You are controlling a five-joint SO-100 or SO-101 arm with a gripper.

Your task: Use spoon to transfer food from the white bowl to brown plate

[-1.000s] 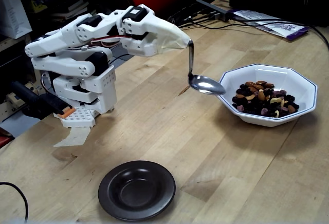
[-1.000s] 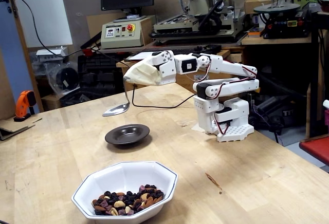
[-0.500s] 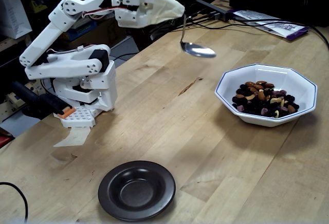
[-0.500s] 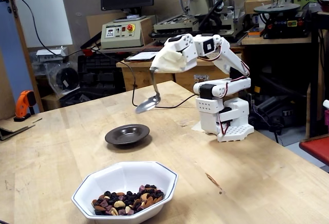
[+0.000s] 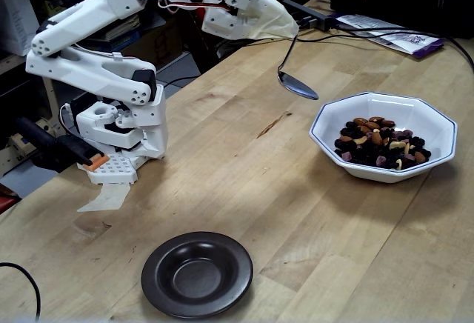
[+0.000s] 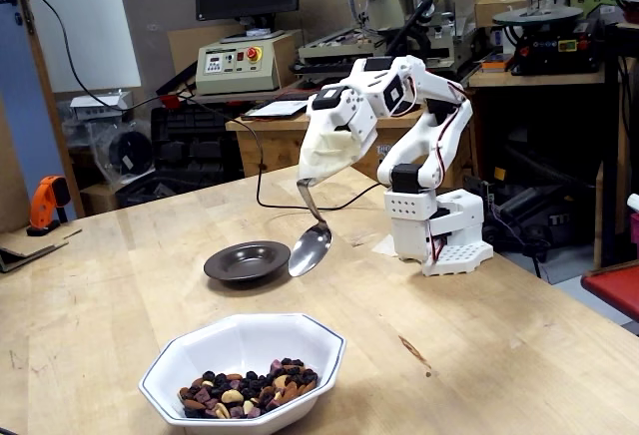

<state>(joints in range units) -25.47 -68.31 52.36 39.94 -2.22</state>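
Both fixed views: tape-wrapped claw [image 6: 329, 161] holds spoon [image 5: 297, 84] beside white bowl [image 5: 437, 160]; spoon empty.

Over the last second the arm unfolded upward and swung round, carrying the claw [image 5: 280, 28] toward the white bowl [image 5: 385, 108]. The spoon [image 5: 295, 78] first rose high above the surface, then tipped downward, and its empty bowl ended above and left of the white bowl in a fixed view.
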